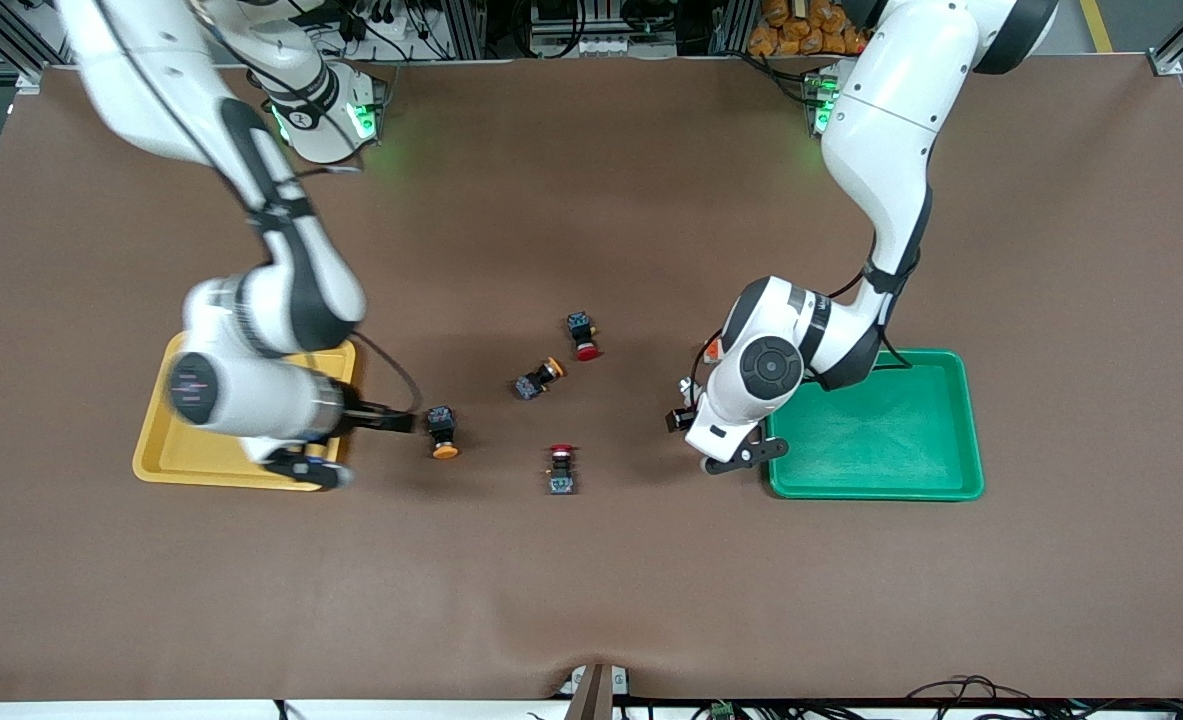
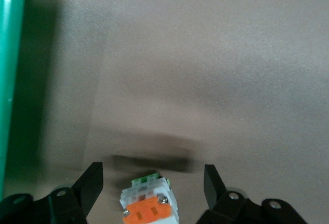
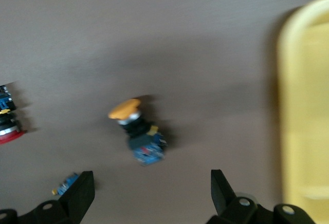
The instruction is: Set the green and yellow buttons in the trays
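The left arm bends down from its base, its wrist low over the tabletop. The left claw has its two fingers spread apart. The right arm reaches down likewise, and the right claw has its fingers parted wide, holding nothing.

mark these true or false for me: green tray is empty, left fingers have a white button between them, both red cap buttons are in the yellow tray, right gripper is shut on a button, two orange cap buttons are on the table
1. The green tray is empty. True.
2. A white-bodied button sits between the left gripper fingers. True; the fingers stand apart on either side of it.
3. Both red-capped buttons are in the yellow tray. False: one red-capped button and the other red-capped button lie on the table.
4. The right gripper is shut on a button. False: it is open and holds nothing.
5. Two orange-capped buttons lie on the table. True: one orange-capped button, another orange-capped button.
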